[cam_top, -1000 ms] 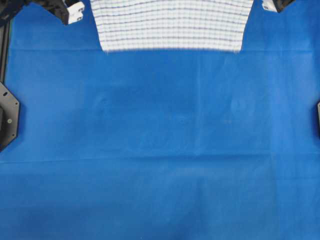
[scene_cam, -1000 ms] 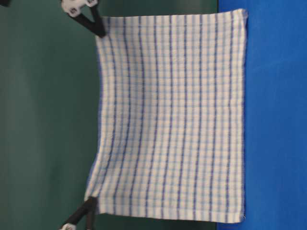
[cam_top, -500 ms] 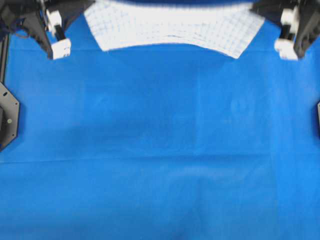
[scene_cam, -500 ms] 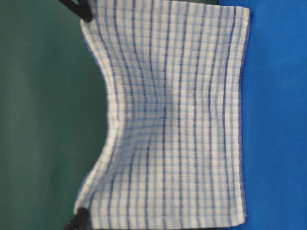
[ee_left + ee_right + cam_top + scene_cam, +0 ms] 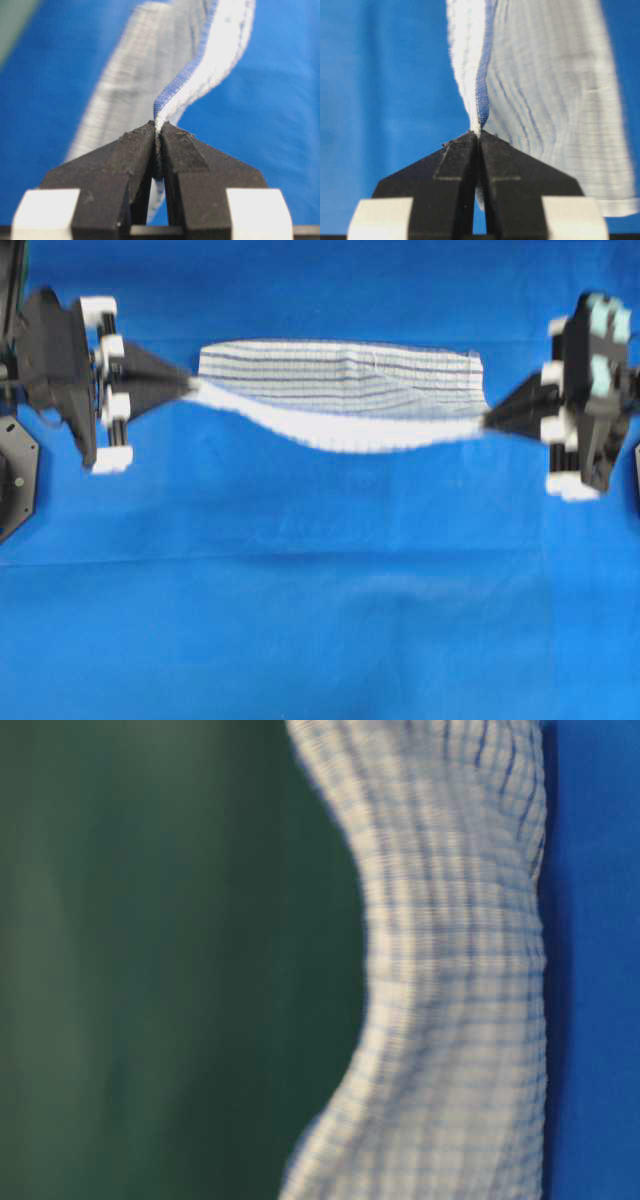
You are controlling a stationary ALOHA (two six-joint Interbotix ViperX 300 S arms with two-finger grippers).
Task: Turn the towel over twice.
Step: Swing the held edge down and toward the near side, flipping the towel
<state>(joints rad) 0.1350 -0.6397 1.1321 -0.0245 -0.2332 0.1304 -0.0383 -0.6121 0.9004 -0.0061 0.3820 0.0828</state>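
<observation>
We're pinching striped towel (image 5: 340,400) corners: left gripper (image 5: 188,388) and right gripper (image 5: 487,422) both clamping hem, towel hanging over blue table covering (image 5: 320,620). Thin hold risking slipping, sagging middle bunching.

Both arms reach in from opposite sides, left gripper (image 5: 190,388) and right gripper (image 5: 487,423) each pinched tight on a towel (image 5: 340,390) corner.

The towel (image 5: 340,390) spans between the left gripper (image 5: 190,388) and right gripper (image 5: 487,422), apparently sagging onto the tabletop (image 5: 320,620) behind them.
</observation>
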